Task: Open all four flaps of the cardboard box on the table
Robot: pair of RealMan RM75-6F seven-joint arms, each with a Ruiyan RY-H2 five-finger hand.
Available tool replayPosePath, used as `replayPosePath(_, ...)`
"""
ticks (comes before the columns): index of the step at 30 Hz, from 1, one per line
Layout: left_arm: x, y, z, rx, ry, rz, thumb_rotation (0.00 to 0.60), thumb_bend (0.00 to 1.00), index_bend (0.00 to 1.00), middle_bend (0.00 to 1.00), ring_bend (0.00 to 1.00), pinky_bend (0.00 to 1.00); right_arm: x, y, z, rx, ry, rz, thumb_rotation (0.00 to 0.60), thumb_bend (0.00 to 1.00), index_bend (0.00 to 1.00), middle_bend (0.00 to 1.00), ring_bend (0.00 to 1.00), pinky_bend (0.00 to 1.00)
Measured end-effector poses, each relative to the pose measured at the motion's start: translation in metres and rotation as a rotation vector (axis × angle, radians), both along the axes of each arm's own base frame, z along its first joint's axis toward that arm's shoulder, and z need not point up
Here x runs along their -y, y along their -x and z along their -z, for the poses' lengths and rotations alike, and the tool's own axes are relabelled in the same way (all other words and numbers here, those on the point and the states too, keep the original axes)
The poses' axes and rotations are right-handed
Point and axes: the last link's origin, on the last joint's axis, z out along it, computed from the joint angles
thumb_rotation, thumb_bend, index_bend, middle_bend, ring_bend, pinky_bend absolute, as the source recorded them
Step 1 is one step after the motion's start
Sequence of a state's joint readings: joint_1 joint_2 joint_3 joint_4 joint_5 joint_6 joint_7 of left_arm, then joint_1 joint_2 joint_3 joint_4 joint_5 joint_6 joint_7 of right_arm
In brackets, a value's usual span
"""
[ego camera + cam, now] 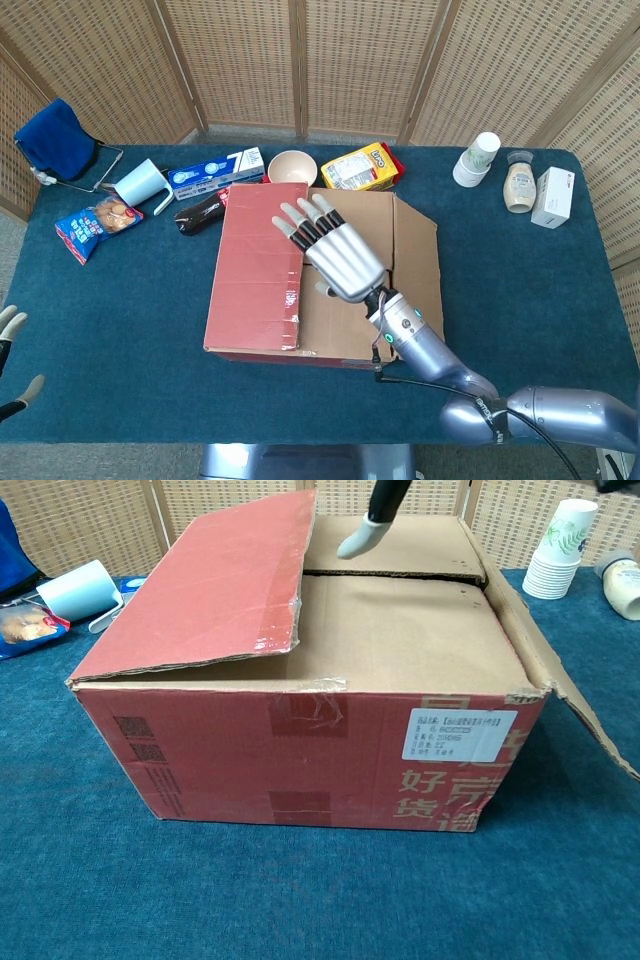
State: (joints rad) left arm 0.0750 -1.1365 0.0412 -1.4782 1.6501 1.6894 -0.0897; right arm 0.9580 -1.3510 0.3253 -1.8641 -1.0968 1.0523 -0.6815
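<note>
The cardboard box (320, 275) sits mid-table. Its red left flap (258, 265) lies over the top, slightly lifted in the chest view (210, 580). The right flap (415, 250) is folded outward and hangs off the side (575, 695). Two brown inner flaps (400, 620) lie flat and closed. My right hand (330, 252) hovers over the box top with fingers spread and nothing in it, and its fingertips (285, 222) reach the red flap's right edge. One fingertip (358, 540) shows in the chest view. Only part of my left hand (10, 372) shows at the lower left edge, fingers apart and empty.
Behind the box stand a bowl (292, 167), a yellow snack box (362, 167), a blue-white carton (215, 172), a dark object (200, 213) and a light cup (140, 183). A blue packet (95, 225) lies left. Paper cups (478, 158), a bottle (518, 185) and a white box (553, 197) stand back right.
</note>
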Motion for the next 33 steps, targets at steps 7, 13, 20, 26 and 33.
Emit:
replayPosePath(7,-0.001,0.000,0.001,0.003,0.005,0.001,0.600,0.00,0.04,0.00,0.00,0.00,0.005,0.007,0.007,-0.055,0.012,-0.016,0.600,0.00,0.00,0.00,0.00,0.00)
replayPosePath(13,-0.001,0.001,0.001,0.012,0.006,-0.002,0.600,0.00,0.04,0.00,0.00,0.00,0.003,0.003,0.024,-0.021,-0.050,-0.023,0.600,0.00,0.00,0.00,0.00,0.00)
replayPosePath(20,-0.001,0.001,0.002,0.016,0.007,-0.002,0.600,0.00,0.04,0.00,0.00,0.00,0.003,-0.014,0.030,0.042,-0.087,-0.029,0.600,0.00,0.00,0.00,0.00,0.00)
replayPosePath(26,0.000,0.000,0.001,0.018,0.008,0.003,0.600,0.00,0.04,0.00,0.00,0.00,0.006,-0.026,0.029,0.079,-0.101,-0.016,0.600,0.00,0.00,0.00,0.00,0.00)
replayPosePath(33,0.001,-0.002,0.002,0.020,0.014,0.012,0.600,0.00,0.04,0.00,0.00,0.00,0.005,-0.042,0.030,0.118,-0.139,-0.007,0.600,0.00,0.00,0.00,0.00,0.00)
